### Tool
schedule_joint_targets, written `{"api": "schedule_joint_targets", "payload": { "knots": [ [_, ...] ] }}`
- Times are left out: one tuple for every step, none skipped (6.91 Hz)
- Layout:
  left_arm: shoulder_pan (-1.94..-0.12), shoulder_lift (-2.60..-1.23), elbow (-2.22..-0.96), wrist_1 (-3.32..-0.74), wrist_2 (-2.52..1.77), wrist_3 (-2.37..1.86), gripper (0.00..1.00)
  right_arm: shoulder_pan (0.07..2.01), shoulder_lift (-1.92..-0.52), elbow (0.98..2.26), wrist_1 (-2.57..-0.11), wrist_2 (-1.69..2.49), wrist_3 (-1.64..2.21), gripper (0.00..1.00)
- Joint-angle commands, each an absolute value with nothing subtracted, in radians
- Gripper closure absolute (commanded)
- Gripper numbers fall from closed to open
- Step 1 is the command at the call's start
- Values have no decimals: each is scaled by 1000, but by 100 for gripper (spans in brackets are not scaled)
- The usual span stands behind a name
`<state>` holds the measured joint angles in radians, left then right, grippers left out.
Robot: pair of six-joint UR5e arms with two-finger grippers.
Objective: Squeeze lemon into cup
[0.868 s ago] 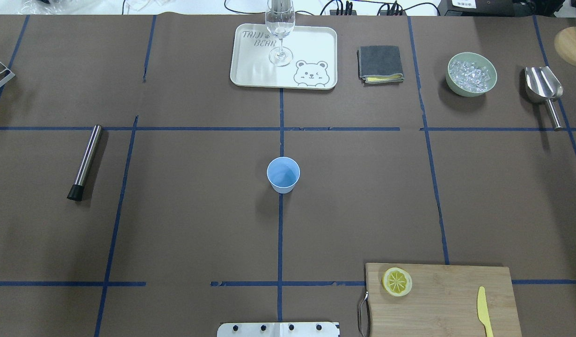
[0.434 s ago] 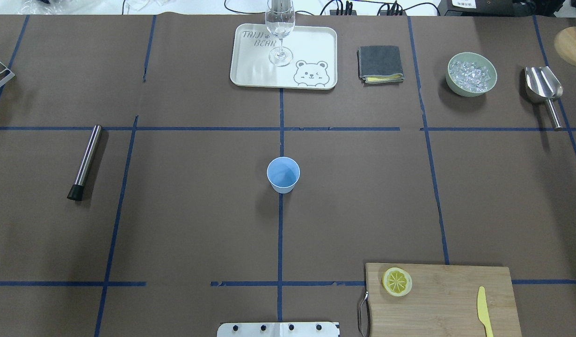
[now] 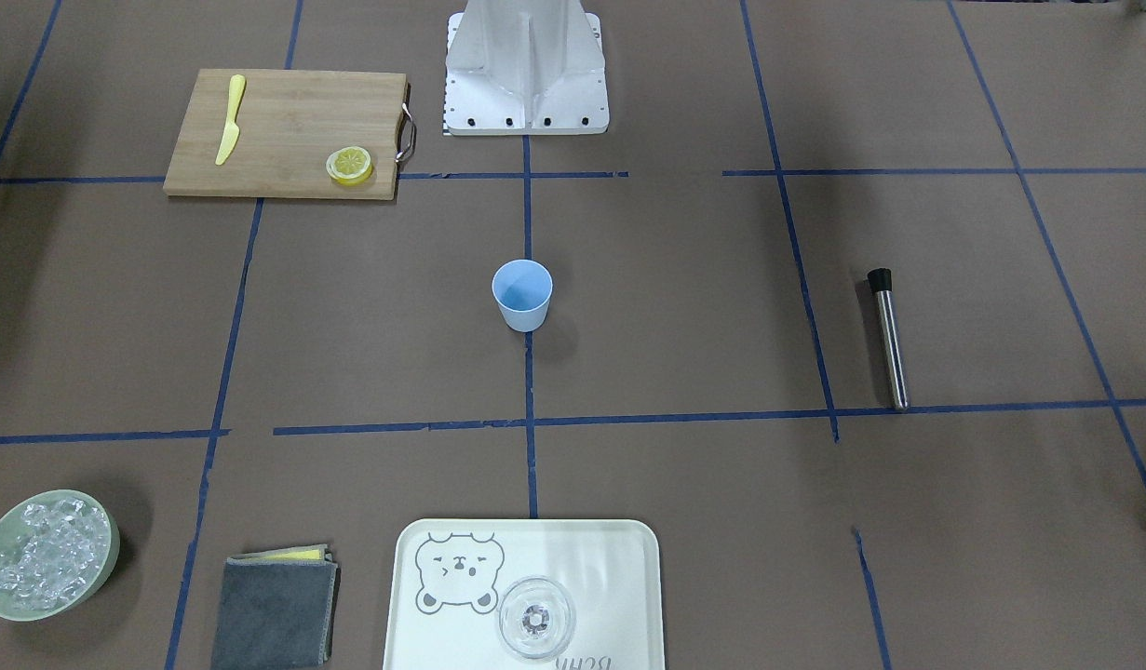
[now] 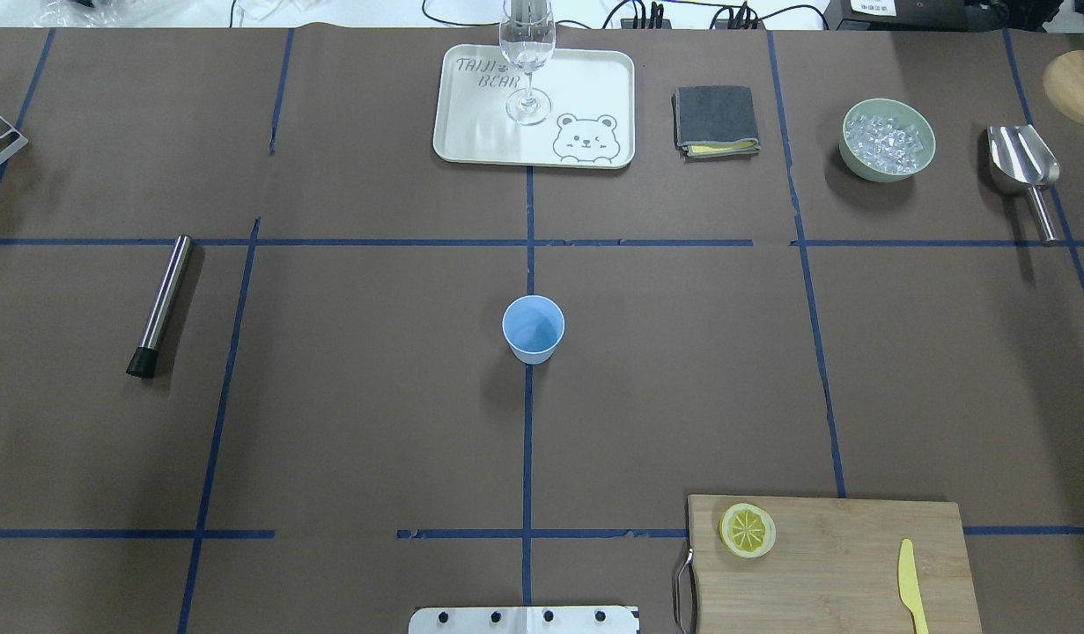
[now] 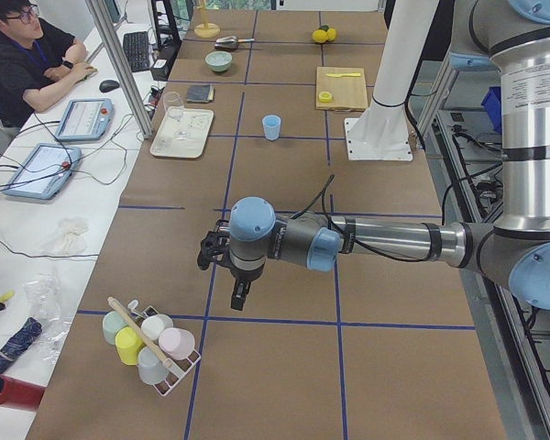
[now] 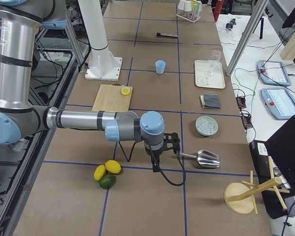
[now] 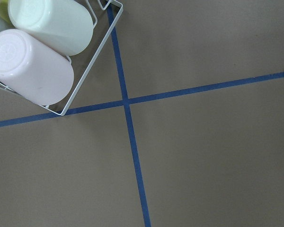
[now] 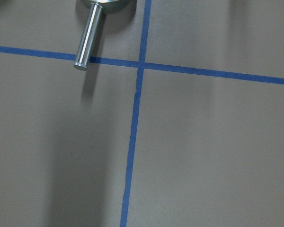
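Lemon position: We find the lemon (image 4: 748,530) lying flat, cut face up, on the cutting board (image 4: 841,572), at the corner by the board's metal handle. It is well apart from the yellow knife (image 4: 911,586).
Cup position: The cup (image 4: 533,328) stands upright at the table's centre, on a blue tape line. It looks empty.
Placement rationale: We judge that the central cup suits either arm. The lemon lies on the robot's right side, which favours the right arm for pickup.
Left gripper: The left gripper (image 5: 239,295) points down over bare paper near the rack of cups (image 5: 151,346) at the table's left end. We cannot tell whether its jaws are apart or together.
Right gripper: The right gripper (image 6: 155,164) points down over a tape crossing, near the metal scoop (image 6: 206,158). Its jaw state also cannot be told.
Lemon relative to tool: The lemon is well apart from both grippers; the right one is nearer.
Task stage: Not begun, in our judgement. Nothing is grasped and the lemon lies untouched.
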<state>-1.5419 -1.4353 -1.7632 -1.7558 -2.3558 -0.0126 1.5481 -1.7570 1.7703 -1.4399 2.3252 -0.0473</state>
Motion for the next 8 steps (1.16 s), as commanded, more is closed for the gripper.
{"api": "schedule_joint_targets", "payload": {
  "knots": [
    [-1542, -1434, -1769, -1756, -2349, -12, 0, 1441, -1752, 1793, -1303, 2347, -37, 0],
    [-1542, -1436, -1770, -1758, -2349, -12, 0, 1380, -1721, 1828, -1302, 2338, 10, 0],
    [-1540, -1437, -1770, -1758, -2349, -12, 0, 1305, -1692, 1892, -1301, 2353, 172, 0],
    [-1540, -1436, -1764, -1776, -2349, -12, 0, 1207, -1692, 2001, -1302, 2341, 380, 0],
    [-1540, -1436, -1760, -1799, -2349, -12, 0, 1121, -1684, 2072, -1302, 2330, 523, 0],
    [-1540, -1436, -1758, -1799, -2350, -12, 0, 1000, -1677, 2151, -1304, 2245, 717, 0],
    [-1540, -1436, -1756, -1799, -2350, -14, 0, 883, -1677, 2207, -1304, 2142, 842, 0],
    [-1539, -1436, -1753, -1802, -2350, -12, 0, 792, -1677, 2242, -1304, 2078, 918, 0]
  ]
}}
